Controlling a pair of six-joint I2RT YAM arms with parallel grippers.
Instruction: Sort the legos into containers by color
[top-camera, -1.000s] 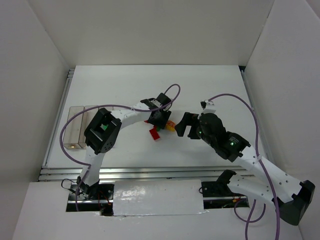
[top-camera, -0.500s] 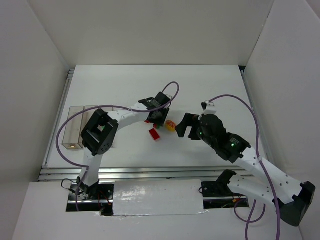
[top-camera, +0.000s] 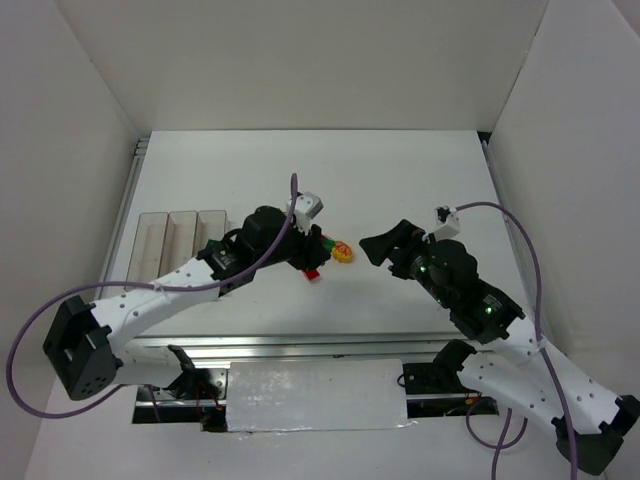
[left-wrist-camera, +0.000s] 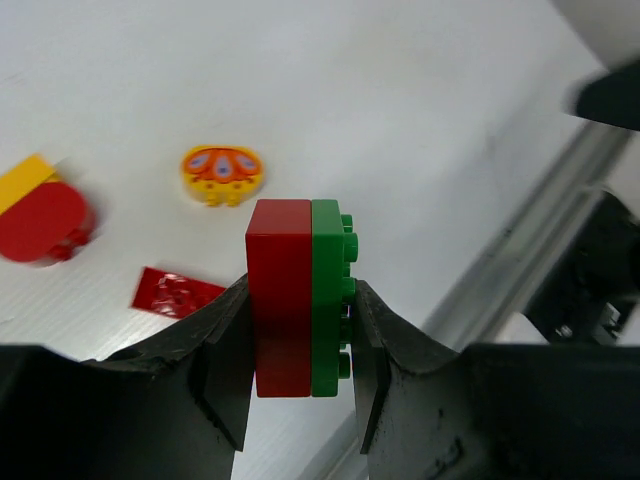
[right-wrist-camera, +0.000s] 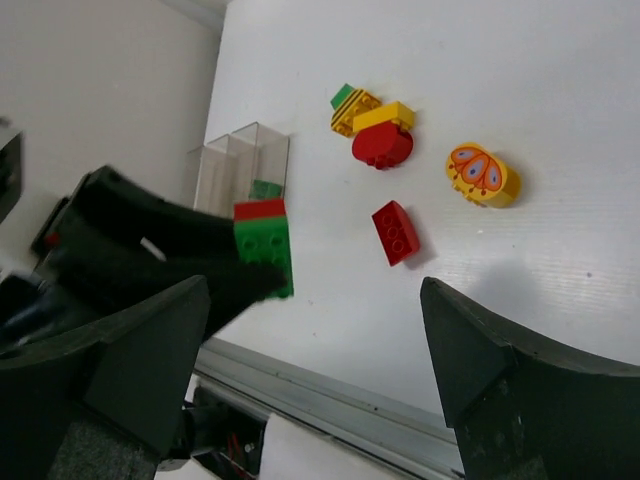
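Left gripper: your left gripper (left-wrist-camera: 300, 305) is closed on the red-and-green stack (left-wrist-camera: 298, 262), one finger pressed to the red face and the other to the studded green side.
Held stack: you have two bricks joined face to face, red on one side and green on the other, standing on edge between the fingers. From the right wrist view the stack sits between the containers (right-wrist-camera: 232, 160) and the loose pieces, touching neither.
Right gripper: your right gripper (right-wrist-camera: 312, 295) is spread wide with nothing between its fingers. It faces the pile from the opposite side to the left arm.
Loose legos: a yellow oval piece (right-wrist-camera: 482, 173) with an orange pattern lies apart on the white table (top-camera: 420, 180). A red sloped brick (right-wrist-camera: 396, 232) lies near it. A red rounded piece (right-wrist-camera: 382, 147) touches a yellow brick (right-wrist-camera: 385, 117), and just beside them is a striped yellow piece (right-wrist-camera: 358, 110) with green at its far corner.
Containers: you see three clear bins joined in a row near the table's left edge, well apart from the pile. A green piece (right-wrist-camera: 265, 188) shows in the bin nearest the pile. You cannot tell what the other two bins hold.
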